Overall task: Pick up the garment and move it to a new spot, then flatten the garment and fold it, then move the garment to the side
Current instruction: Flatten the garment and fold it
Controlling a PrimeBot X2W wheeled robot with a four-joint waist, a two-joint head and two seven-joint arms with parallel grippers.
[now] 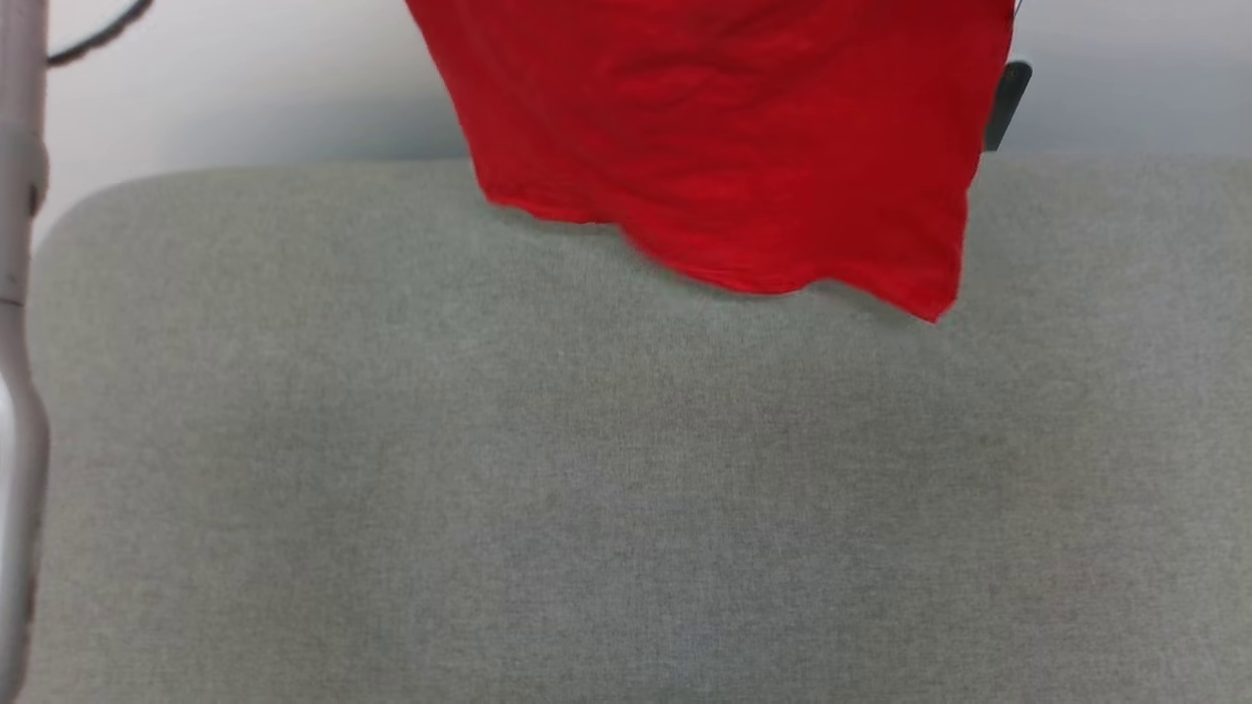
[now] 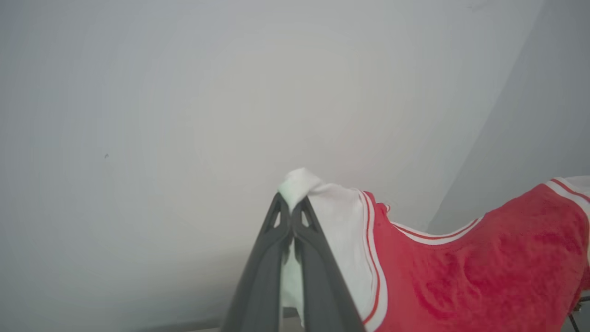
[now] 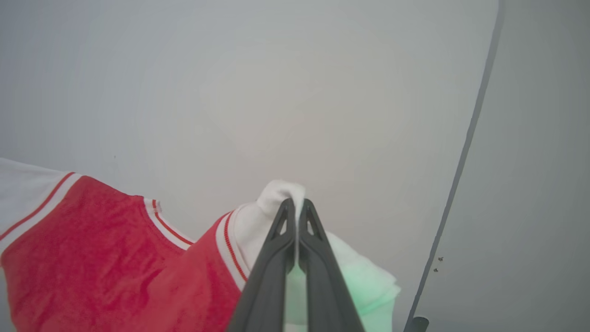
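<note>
- Head view: a red short-sleeved jersey garment (image 1: pixel 724 127) with white sleeve ends hangs down from beyond the top edge, spread wide. Its wavy lower hem lies over the far part of a grey woven-cloth table top (image 1: pixel 587 469). Whether the hem touches the cloth cannot be told.
- The side of the cloth facing this camera is plain red, and no writing on it can be read.
- Left wrist view: the left gripper (image 2: pixel 291 207) has its 2 long dark fingers (image 2: pixel 260 276) pressed together on a white sleeve end. A tuft of white cloth pokes out past the tips. Red-and-white striped trim runs just right of the fingers, and the curved collar band is further right.
- Right wrist view: the right gripper (image 3: pixel 295 210) is likewise clamped tight on the other white sleeve end, with a white tuft above the tips and striped trim just to its left.
- The shirt body sags between the 2 grips, held up in front of a pale wall (image 2: pixel 184 115).
- Head view, left edge: a pale tubular arm part (image 1: pixel 15 391), with a dark cable (image 1: pixel 98 34) at the far left.
- A small dark grey block (image 1: pixel 1007 103) sits just beside the shirt's right edge; what it is cannot be told.
</note>
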